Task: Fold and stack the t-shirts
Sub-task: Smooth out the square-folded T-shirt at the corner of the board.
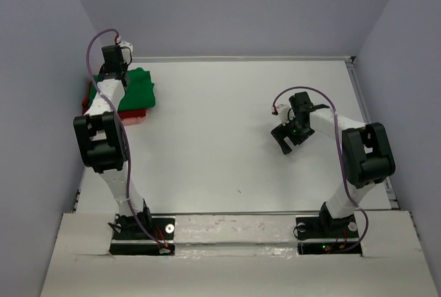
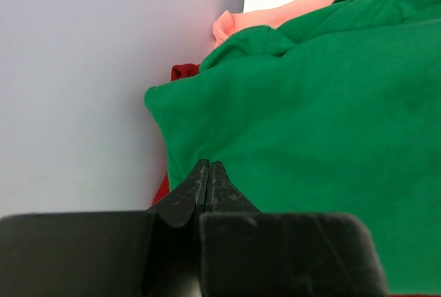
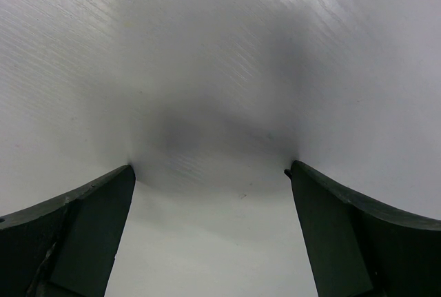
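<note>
A stack of t-shirts lies at the far left of the table, against the wall. The bright green t-shirt (image 1: 140,89) (image 2: 324,125) is on top. Under it a pale pink t-shirt (image 2: 289,9) shows at the far edge, and a dark red t-shirt (image 2: 183,72) (image 1: 133,116) peeks out at the side. My left gripper (image 2: 209,166) (image 1: 110,75) is shut above the left edge of the green shirt, and no cloth shows between its fingertips. My right gripper (image 3: 210,173) (image 1: 284,140) hangs open over bare table on the right, with nothing between its fingers.
The lilac side wall (image 2: 89,83) stands close beside the left gripper and the stack. The white table (image 1: 220,138) stretches between the two arms. Its right edge (image 1: 372,125) runs near the right arm.
</note>
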`<state>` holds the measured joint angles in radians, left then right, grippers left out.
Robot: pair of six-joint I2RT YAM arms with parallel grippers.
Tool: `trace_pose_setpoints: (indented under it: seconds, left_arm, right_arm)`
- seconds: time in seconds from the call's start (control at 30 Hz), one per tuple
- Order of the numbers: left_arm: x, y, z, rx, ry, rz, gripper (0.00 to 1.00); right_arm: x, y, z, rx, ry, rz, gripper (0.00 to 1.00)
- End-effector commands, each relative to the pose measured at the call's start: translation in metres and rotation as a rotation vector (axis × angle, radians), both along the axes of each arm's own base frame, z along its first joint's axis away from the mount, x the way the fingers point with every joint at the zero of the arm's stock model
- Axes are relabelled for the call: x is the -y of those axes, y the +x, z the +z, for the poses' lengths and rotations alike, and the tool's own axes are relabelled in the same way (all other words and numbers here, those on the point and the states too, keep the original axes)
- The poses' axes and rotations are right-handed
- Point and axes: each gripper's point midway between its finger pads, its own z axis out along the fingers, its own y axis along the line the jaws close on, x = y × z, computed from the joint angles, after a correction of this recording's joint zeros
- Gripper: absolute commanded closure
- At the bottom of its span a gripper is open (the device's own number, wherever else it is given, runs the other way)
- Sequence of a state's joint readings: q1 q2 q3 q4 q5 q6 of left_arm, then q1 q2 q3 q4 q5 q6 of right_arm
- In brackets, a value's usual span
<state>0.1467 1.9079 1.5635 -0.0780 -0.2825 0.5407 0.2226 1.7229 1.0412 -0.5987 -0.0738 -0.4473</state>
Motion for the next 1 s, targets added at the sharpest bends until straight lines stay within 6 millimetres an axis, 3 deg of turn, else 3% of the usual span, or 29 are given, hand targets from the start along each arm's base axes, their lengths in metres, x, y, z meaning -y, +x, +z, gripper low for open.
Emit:
trace_pose_setpoints:
  seconds: [0.0, 0.43, 0.5, 0.53, 0.57, 0.6, 0.7, 0.73, 0.8, 0.83, 0.87, 0.93, 0.97]
  left_arm:
    - [-0.025, 0.005, 0.015, 0.075, 0.023, 0.071, 1.00]
    - [-0.060, 0.012, -0.001, 0.070, 0.045, 0.118, 1.00]
    - [-0.065, 0.019, 0.002, 0.083, 0.059, 0.122, 1.00]
    - [-0.068, 0.022, -0.007, 0.070, 0.061, 0.124, 1.00]
    - [-0.070, 0.028, -0.002, 0.078, 0.068, 0.125, 1.00]
    - [-0.072, 0.032, -0.014, 0.058, 0.070, 0.125, 1.00]
    - [-0.076, 0.045, -0.013, 0.074, 0.078, 0.123, 1.00]
    - [-0.079, 0.050, -0.026, 0.057, 0.077, 0.128, 1.00]
    - [-0.082, 0.063, -0.022, 0.078, 0.086, 0.129, 1.00]
    - [-0.083, 0.069, -0.039, 0.055, 0.084, 0.124, 1.00]
    - [-0.086, 0.075, -0.033, 0.068, 0.088, 0.129, 1.00]
    - [-0.087, 0.083, -0.052, 0.042, 0.076, 0.132, 1.00]
    - [-0.088, 0.086, -0.049, 0.047, 0.080, 0.134, 1.00]
  right_arm:
    - [0.014, -0.013, -0.033, -0.080, -0.064, -0.014, 0.00]
    - [0.016, -0.013, -0.034, -0.085, -0.060, -0.026, 0.00]
    - [0.016, -0.013, -0.034, -0.085, -0.060, -0.026, 0.00]
    - [0.018, -0.013, -0.034, -0.084, -0.056, -0.036, 0.00]
    - [0.018, -0.013, -0.034, -0.086, -0.055, -0.036, 0.00]
    - [0.018, -0.013, -0.034, -0.088, -0.054, -0.036, 0.00]
    - [0.020, -0.014, -0.035, -0.092, -0.051, -0.045, 0.00]
    - [0.019, -0.014, -0.035, -0.094, -0.048, -0.045, 0.00]
    - [0.019, -0.014, -0.035, -0.098, -0.044, -0.045, 0.00]
    - [0.021, -0.014, -0.036, -0.102, -0.043, -0.054, 0.00]
    - [0.021, -0.014, -0.035, -0.102, -0.041, -0.055, 0.00]
    - [0.020, -0.014, -0.036, -0.106, -0.039, -0.053, 0.00]
    - [0.020, -0.015, -0.035, -0.106, -0.039, -0.053, 0.00]
